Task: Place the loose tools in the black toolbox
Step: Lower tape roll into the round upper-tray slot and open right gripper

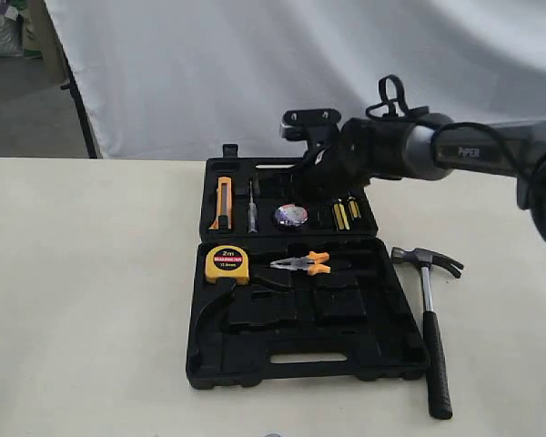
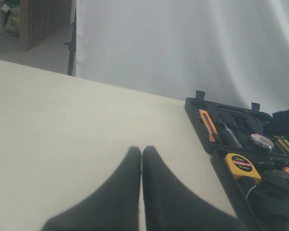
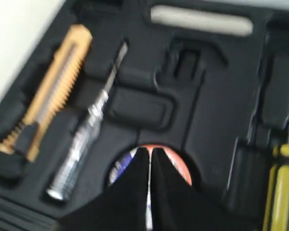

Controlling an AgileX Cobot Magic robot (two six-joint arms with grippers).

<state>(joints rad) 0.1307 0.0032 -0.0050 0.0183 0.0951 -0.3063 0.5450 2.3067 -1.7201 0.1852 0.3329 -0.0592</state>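
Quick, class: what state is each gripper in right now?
Left gripper: closed, empty.
Right gripper: closed, holding nothing, over the open black moulded-plastic toolbox.

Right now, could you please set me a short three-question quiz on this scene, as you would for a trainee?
1. True or false: the hammer lies inside the black toolbox.
2. Which tool sits right beside the pliers? A) tape measure B) spanner C) drill
3. Fill in: the right gripper, above the toolbox's far half, is ___.
Key: 1 false; 2 A; 3 shut.
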